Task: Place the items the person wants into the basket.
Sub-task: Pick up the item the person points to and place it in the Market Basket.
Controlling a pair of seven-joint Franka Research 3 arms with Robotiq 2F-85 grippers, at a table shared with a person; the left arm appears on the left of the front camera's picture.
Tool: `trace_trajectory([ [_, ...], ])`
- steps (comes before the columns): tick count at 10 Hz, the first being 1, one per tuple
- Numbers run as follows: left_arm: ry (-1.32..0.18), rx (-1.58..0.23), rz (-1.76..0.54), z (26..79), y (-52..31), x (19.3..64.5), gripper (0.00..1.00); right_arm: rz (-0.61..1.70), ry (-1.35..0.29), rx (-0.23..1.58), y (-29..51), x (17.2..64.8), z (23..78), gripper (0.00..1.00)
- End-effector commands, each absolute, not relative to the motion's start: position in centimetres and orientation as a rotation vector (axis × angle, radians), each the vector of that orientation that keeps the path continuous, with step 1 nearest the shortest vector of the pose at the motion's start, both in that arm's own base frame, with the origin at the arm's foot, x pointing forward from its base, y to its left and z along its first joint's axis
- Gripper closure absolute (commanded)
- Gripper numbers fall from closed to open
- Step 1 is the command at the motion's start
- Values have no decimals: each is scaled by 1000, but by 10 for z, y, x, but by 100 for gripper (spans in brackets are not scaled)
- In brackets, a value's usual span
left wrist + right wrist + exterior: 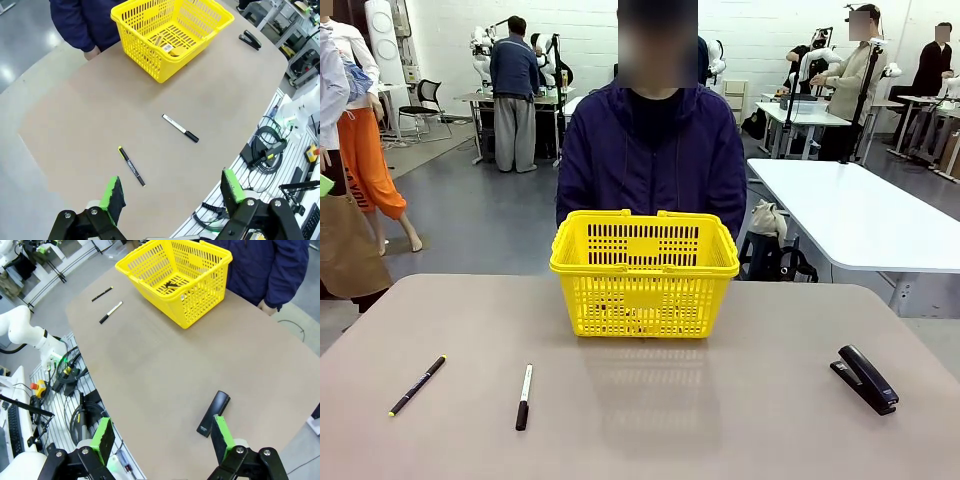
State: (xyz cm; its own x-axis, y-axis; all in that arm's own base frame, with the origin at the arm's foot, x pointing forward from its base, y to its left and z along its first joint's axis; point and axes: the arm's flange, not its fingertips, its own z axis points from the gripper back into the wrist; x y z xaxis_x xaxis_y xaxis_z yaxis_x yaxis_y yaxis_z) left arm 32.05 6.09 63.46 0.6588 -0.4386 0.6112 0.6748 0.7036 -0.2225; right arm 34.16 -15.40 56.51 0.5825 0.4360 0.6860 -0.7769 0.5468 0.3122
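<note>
Stapler [865,378] lies flat near right edge of worktop [720,430], well apart from basket [640,300] at far middle edge. Right jaws and left jaws spread wide, empty. Probable step: right arm grips stapler across narrow width (lengthwise risks slip). Leave pen [417,385] and marker [524,396].

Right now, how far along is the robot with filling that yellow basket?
Done: a slim tool lies in the basket. In hand: nothing; the left fingers and right fingers stand open over the table. Left: the black stapler sits outside, probably next. The pen and marker lie on the table too.
</note>
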Motion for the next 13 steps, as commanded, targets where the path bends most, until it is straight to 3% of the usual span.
trace_trajectory([
  [1, -565, -465, -655, 636, 63, 318, 0, 768, -594, 663, -153, 343, 566, 0],
  [13, -565, -465, -655, 636, 63, 318, 0, 768, -594, 663, -153, 343, 566, 0],
])
